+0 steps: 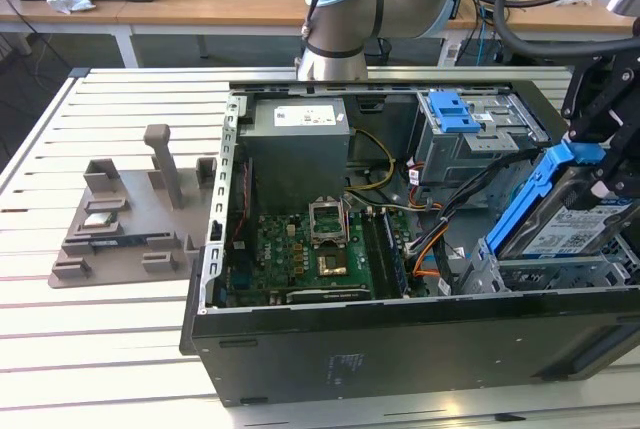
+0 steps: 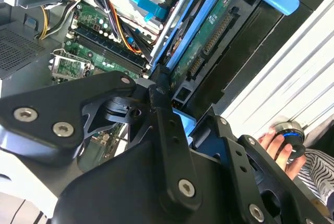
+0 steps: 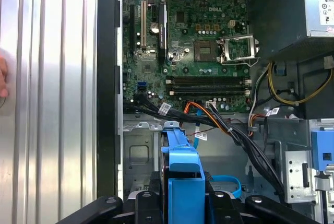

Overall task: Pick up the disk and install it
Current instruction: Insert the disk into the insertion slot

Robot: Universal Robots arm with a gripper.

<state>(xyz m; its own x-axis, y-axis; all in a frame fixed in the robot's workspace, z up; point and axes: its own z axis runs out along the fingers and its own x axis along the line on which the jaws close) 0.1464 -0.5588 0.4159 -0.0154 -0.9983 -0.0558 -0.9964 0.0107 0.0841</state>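
**Exterior view.** The black linkage gripper is clamped on the disk, a flat silver hard drive in a bright blue plastic carrier. I see it held tilted above the grey metal drive cage, at the exterior view's right. I judge that a tilted entry could jam the carrier against the cage.

**Second wrist view.** The disk shows its green circuit-board side. A person's hand lies near; a wide swing could strike it.

**First wrist view.** The bundle of black and orange cables lies near the disk and could snag it.
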